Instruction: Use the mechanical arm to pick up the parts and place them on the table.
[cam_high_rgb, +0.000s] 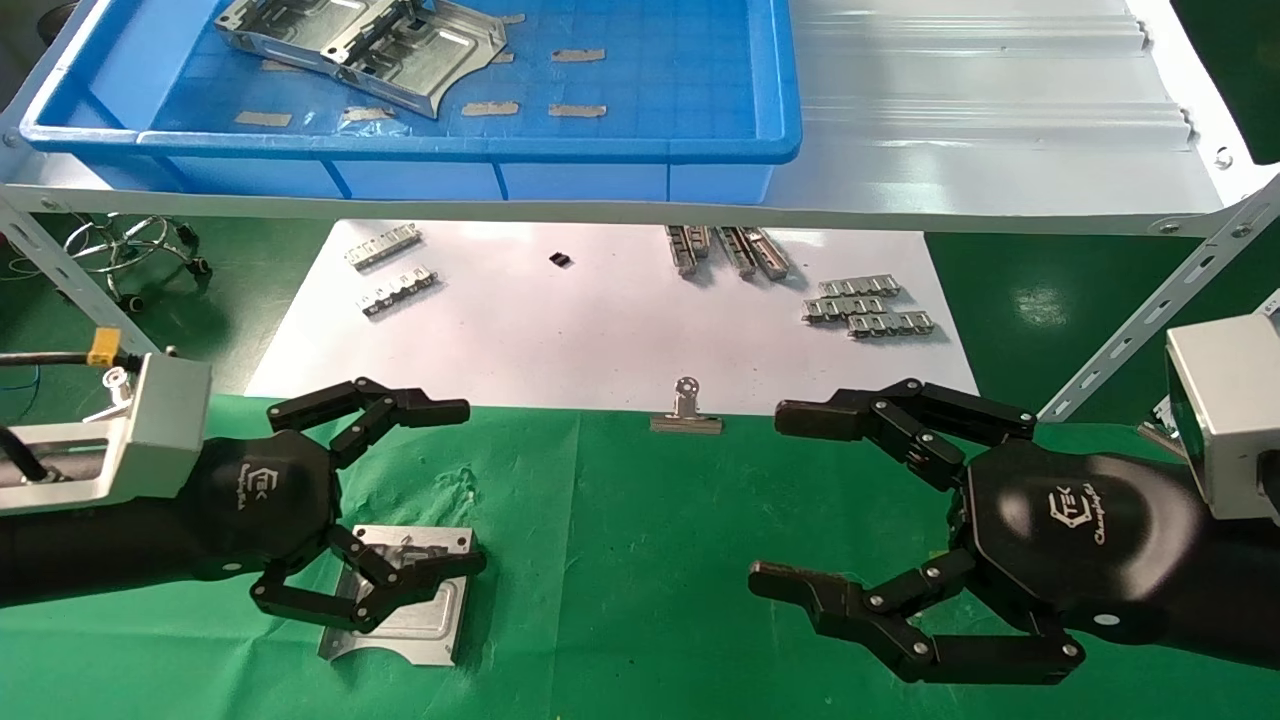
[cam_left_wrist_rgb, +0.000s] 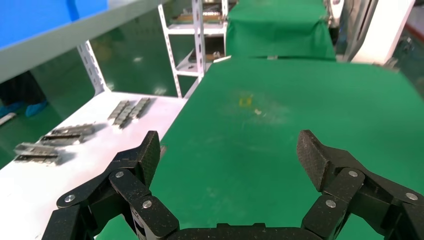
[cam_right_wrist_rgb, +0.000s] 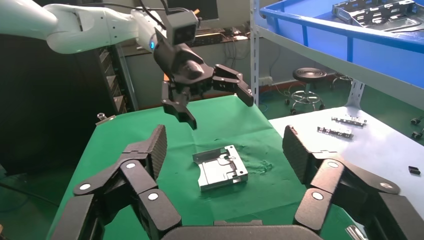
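Desk (cam_high_rgb: 620, 560) is a broad flat surface under wrinkled green cloth, with a smooth white sheet (cam_high_rgb: 560, 320) butting its far edge. Above sits a pale ribbed metal shelf (cam_high_rgb: 1000, 120) holding a blue plastic tray (cam_high_rgb: 650, 150) with more shiny stamped plates (cam_high_rgb: 370, 40) piled inside. Both glossy black jointed hands hang over the cloth, spread wide and holding nothing: left end effector (cam_high_rgb: 400, 500), right end effector (cam_high_rgb: 800, 500). One silver part (cam_high_rgb: 420, 600), squarish with a concave edge and raised rims, lies flat on the cloth beneath the left fingers (cam_high_rgb: 400, 580), not touching them. Toothed strips (cam_high_rgb: 870, 305) dot the sheet; a binder clip (cam_high_rgb: 686, 410) sits at the cloth's edge.
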